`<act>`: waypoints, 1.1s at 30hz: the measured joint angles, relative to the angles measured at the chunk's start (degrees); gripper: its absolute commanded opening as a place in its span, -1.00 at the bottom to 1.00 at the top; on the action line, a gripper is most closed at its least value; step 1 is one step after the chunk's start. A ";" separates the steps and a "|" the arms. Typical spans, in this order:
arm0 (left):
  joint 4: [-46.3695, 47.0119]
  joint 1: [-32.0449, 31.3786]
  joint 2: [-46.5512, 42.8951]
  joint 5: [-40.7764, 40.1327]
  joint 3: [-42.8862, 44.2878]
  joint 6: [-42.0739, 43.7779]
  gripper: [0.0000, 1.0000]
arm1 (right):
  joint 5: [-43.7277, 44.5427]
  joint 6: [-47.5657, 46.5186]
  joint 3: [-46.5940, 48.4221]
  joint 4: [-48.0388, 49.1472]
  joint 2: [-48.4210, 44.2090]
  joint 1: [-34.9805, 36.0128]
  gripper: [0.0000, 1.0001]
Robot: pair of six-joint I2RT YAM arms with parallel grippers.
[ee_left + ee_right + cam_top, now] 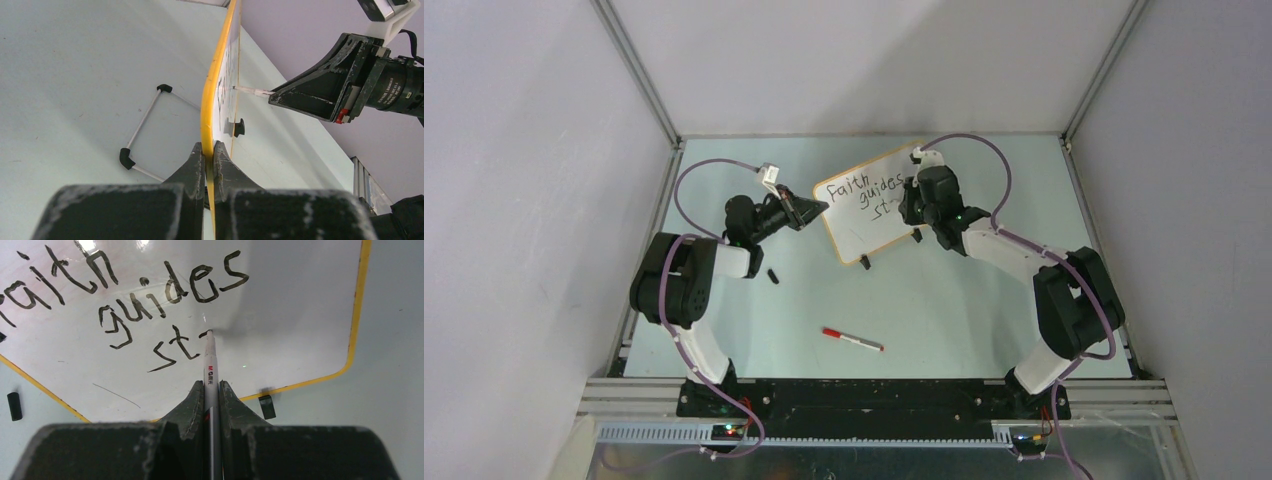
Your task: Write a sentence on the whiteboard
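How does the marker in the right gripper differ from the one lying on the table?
The held marker is clamped in the right gripper, its tip touching the whiteboard; the loose marker lies flat on the table, untouched. The held marker's tip is bare and black; the loose marker shows a red end. Both have slim white barrels.

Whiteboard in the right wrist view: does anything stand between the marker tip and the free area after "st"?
Nothing visible does. The marker, held in the right gripper, touches the whiteboard just right of "st" in the sentence; the surface further right is bare. The left gripper clamps the frame, away from there.
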 measured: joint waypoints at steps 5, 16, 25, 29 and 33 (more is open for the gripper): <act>0.00 0.00 0.00 0.00 0.00 0.00 -1.00 | 0.57 0.04 0.09 0.02 0.07 -0.37 -1.00; 0.00 0.00 0.00 0.00 0.00 -0.02 -1.00 | 0.31 0.02 0.11 0.11 0.09 -0.44 -1.00; -0.02 0.00 0.00 -0.02 0.00 0.00 -1.00 | -0.63 0.00 1.14 0.15 0.33 -0.42 -1.00; -0.02 0.00 0.00 -0.02 0.00 0.00 -1.00 | -0.72 0.00 1.14 0.15 0.33 -0.39 -1.00; -0.02 0.00 0.00 0.00 0.00 -0.02 -1.00 | -0.83 -0.02 1.14 0.15 0.33 -0.26 -1.00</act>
